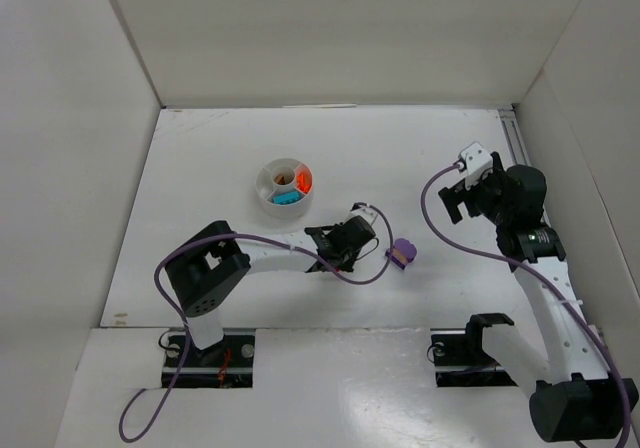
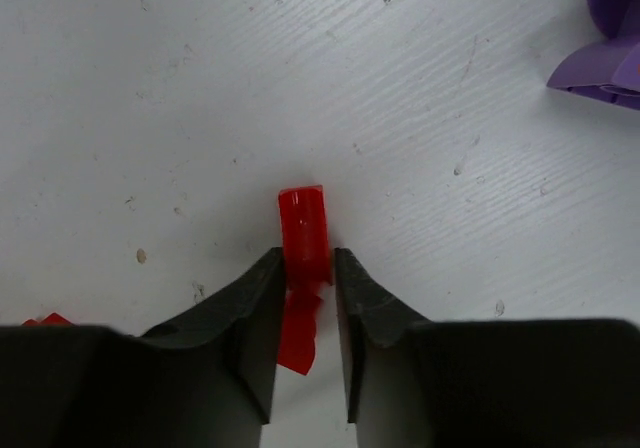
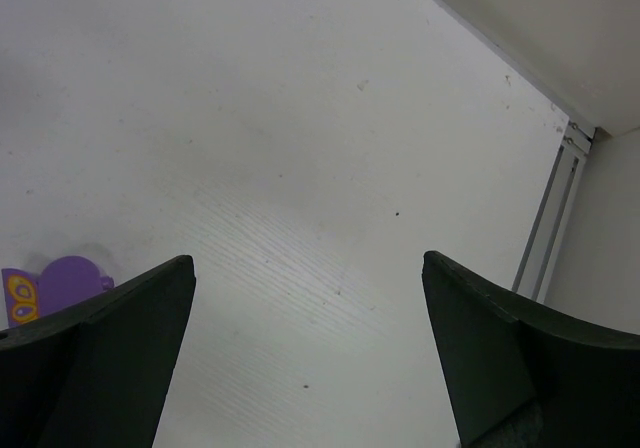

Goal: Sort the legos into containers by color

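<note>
Now the left gripper (image 2: 305, 260) is pinching the red lego (image 2: 303, 218), lying on the table (image 2: 150, 88), across its narrow sides (light, stiff and slick, so probably needing a centred hold) while the right gripper (image 3: 308, 260) is hanging wide open, empty.

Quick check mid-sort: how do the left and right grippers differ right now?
The left gripper is closed on a red lego; the right gripper stands wide open and empty. The left gripper is low near the purple object; the right gripper is off near the right wall. Both have black fingers.
</note>
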Robot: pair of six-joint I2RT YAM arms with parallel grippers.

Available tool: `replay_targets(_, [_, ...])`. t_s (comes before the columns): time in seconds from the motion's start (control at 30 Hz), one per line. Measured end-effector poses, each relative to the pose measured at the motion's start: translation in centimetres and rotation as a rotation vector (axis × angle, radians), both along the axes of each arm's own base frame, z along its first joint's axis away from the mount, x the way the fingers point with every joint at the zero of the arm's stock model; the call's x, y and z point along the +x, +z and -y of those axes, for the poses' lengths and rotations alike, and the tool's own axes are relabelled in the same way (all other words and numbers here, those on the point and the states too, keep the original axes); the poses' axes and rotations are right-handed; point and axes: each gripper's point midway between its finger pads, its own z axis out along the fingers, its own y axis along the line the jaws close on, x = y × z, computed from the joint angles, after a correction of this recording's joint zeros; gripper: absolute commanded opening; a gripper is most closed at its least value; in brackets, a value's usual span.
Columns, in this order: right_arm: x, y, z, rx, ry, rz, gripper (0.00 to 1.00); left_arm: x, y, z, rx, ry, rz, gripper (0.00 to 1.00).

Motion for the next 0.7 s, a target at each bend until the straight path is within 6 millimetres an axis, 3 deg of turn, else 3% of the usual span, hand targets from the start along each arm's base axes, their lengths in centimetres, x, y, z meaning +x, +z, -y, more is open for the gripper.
replay_targets(0.27, [-0.2, 0.3, 0.4, -0.008, -0.020, 0.012, 1.00, 0.0, 0.0, 0.3, -0.027, 0.029, -0.006, 0.00])
replay_targets(0.5, [-0.2, 0.5, 0.5, -0.009, -0.024, 0.017, 1.00, 0.5, 0.4, -0.3, -0.009, 0.087, 0.012, 0.00])
replay_targets(0.7, [-0.4, 0.8, 0.5, -0.009, -0.025, 0.030, 1.00, 2.6, 3.6, -0.1, -0.052, 0.147, 0.077, 0.00])
